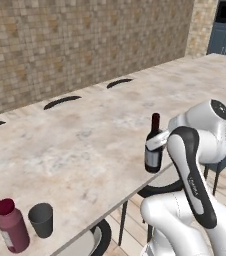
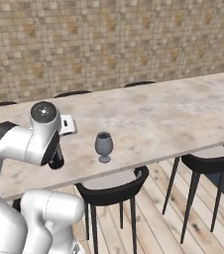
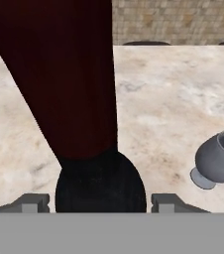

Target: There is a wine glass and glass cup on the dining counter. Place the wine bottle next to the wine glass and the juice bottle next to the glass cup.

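text: none legible | wine bottle label: blank-looking | juice bottle label: too small to read

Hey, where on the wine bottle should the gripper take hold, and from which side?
Probably its straight lower body, around the label, from the counter's near edge. The wine bottle stands upright by that edge of the dining counter, the body is wider and steadier than the neck, and the wine glass stands off to one side, clear of that approach.
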